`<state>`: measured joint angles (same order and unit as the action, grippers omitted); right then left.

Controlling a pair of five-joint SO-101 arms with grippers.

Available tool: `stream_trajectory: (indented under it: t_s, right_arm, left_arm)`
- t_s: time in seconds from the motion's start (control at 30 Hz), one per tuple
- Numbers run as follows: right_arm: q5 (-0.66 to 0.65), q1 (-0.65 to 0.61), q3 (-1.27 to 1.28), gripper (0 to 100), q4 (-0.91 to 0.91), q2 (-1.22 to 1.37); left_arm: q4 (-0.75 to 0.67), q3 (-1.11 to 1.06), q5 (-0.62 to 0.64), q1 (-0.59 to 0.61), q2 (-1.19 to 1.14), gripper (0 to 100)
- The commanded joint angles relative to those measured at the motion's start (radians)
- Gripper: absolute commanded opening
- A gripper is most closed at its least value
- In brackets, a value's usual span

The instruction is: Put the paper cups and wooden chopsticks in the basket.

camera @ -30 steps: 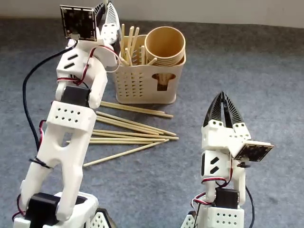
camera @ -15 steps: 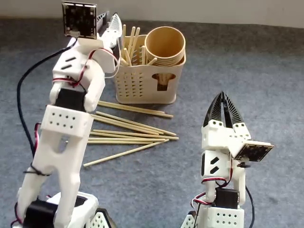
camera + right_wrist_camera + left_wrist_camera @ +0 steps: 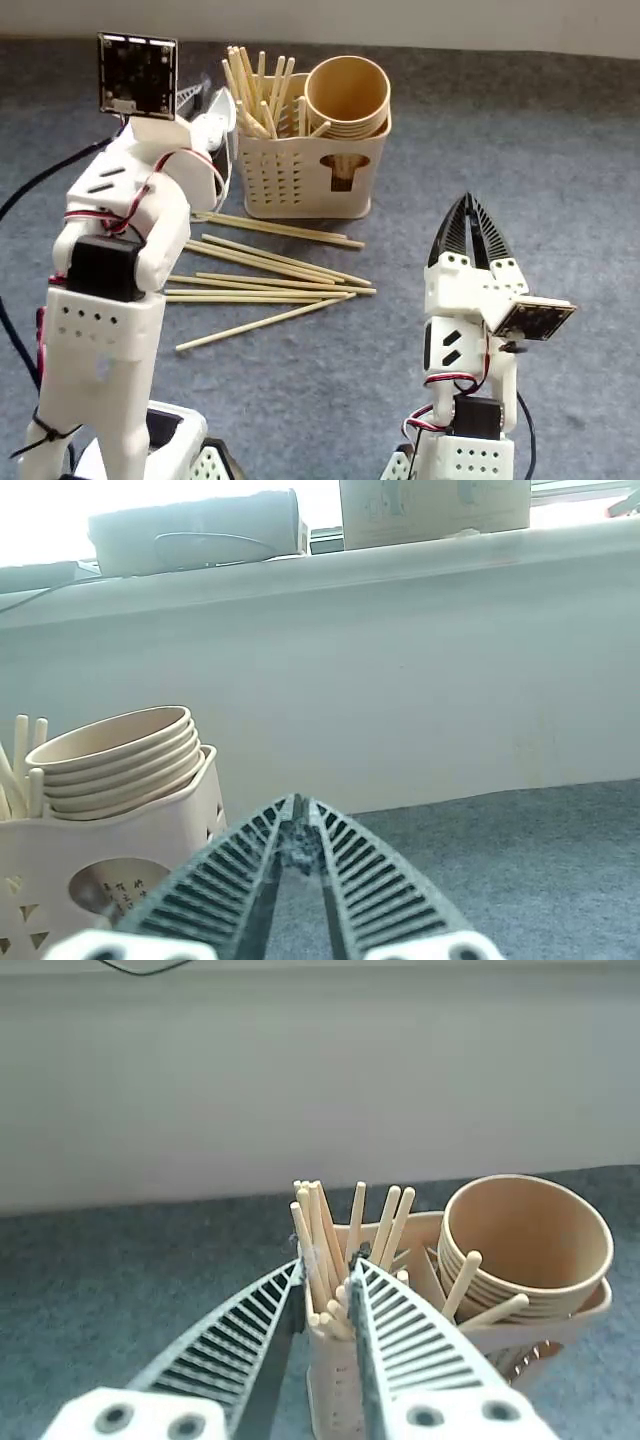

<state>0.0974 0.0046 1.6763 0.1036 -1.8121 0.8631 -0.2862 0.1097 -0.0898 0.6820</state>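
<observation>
Left arm [image 3: 130,230] pulled back; basket [image 3: 300,185] holds cups [image 3: 347,95] (stacked) and chopsticks [image 3: 248,95].

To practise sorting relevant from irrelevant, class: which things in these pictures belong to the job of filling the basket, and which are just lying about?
Job: basket; paper cups stacked in it; chopsticks standing in it; loose chopsticks on the table.
Lying about: cardboard box on the ledge; grey object beside it.
</observation>
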Motion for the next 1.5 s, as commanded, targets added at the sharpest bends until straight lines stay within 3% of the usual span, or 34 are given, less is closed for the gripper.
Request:
stream_trajectory:
  t_s: [0.0, 0.67, 0.83, 1.17, 1.47]
  right_arm:
    - [0.005, 0.01, 0.153, 0.5, 0.002, 0.007]
    - [0.005, 0.01, 0.153, 0.5, 0.002, 0.007]
    - [0.005, 0.01, 0.153, 0.5, 0.002, 0.007]
    - [0.005, 0.01, 0.153, 0.5, 0.002, 0.007]
    - [0.005, 0.007, 0.153, 0.5, 0.002, 0.007]
  left_arm:
    - [0.114, 0.048, -0.092, -0.016, 0.044, 9]
    - [0.572, -0.002, -0.393, -0.262, 0.039, 9]
    - [0.552, -0.191, -0.451, -0.277, 0.039, 9]
    - [0.295, -0.587, -0.526, -0.278, 0.038, 9]
    - [0.192, -0.707, -0.529, -0.28, 0.038, 14]
